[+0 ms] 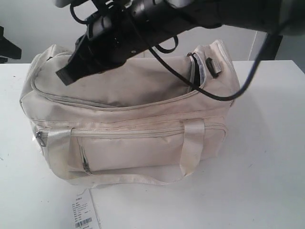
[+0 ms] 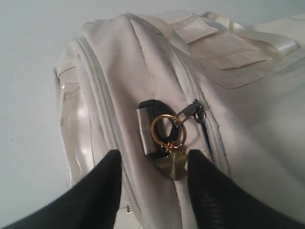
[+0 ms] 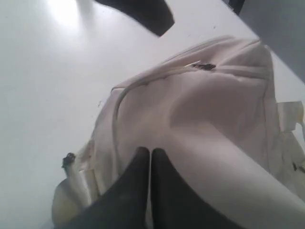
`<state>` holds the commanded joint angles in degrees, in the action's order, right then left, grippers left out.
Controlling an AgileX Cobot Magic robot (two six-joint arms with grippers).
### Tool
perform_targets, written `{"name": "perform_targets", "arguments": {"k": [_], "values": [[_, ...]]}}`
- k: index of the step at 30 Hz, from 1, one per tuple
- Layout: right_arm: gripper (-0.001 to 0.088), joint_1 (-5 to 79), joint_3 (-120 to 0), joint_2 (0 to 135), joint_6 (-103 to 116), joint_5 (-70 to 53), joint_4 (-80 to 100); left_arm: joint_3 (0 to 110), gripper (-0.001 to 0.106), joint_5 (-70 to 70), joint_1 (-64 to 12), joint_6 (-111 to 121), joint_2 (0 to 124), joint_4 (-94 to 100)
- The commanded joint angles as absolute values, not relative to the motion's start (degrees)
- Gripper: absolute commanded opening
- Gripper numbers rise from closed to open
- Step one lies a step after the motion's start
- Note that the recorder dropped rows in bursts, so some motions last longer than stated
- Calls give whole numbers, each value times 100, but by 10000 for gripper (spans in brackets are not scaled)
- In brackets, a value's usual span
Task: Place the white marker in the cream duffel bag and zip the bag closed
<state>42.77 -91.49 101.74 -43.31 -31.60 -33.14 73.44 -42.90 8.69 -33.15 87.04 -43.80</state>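
My left tool point(image 2: 152, 160) stands open astride the gold ring pull point(image 2: 166, 128) of the cream duffel bag point(image 2: 114, 71), my right tool point(image 3: 150, 152) shut at its other end, with a paper tag point(image 1: 85, 217) on the worktop point(image 1: 267, 167) in front.

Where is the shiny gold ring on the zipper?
In the left wrist view, the gold ring zip pull hangs on the cream fabric duffel bag beside a black buckle, near the left gripper.

You're on a robot lab bench: plain white tabletop point(image 1: 267, 167), blank pale wall point(image 1: 43, 19) behind, black robot arm point(image 1: 200, 14) trailing exposed cable point(image 1: 224, 98) over the cream duffel bag point(image 1: 133, 148), barcoded paper tag point(image 1: 83, 214) lying in front.
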Motion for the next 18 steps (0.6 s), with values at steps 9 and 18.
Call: {"name": "perform_targets", "arguments": {"k": [9,18], "values": [[437,4647,-9553,10535,-4557,-2974,-3358,7344,584,-3849,869,-3409,9254,-4864],[437,5151,-9553,10880,-6449,-1954,-3268,7344,564,-3864,902,-3862,9778,-5420]]}}
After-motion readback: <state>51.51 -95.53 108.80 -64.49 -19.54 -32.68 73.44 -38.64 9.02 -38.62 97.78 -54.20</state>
